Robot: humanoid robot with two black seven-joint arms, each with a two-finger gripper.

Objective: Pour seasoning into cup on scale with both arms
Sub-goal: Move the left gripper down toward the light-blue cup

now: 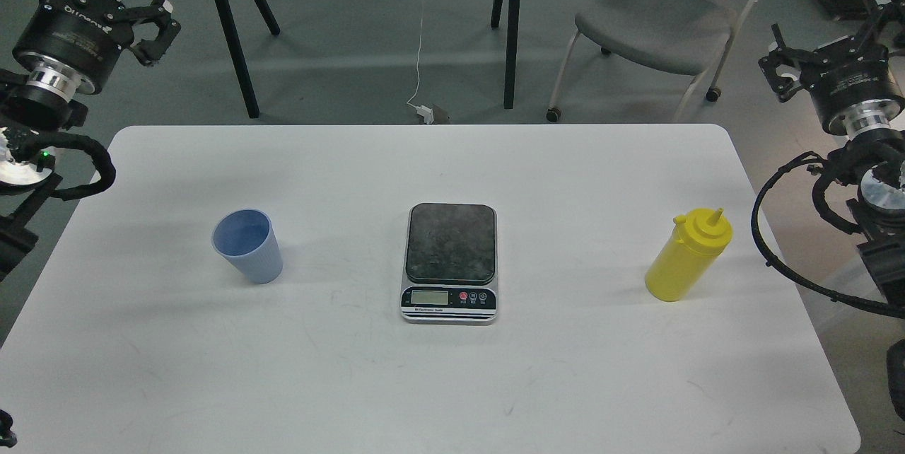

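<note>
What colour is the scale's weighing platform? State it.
Dark grey, with a mottled, scuffed look; the scale shows it plainly in the head view, its only view.

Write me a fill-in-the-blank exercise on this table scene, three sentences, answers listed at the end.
1. The scale stands between the blue cup and the ____ squeeze bottle.
2. The scale's dark platform carries ____.
3. The left gripper and right gripper are both raised off the white table, holding ____.

Missing words: yellow; nothing; nothing
</note>
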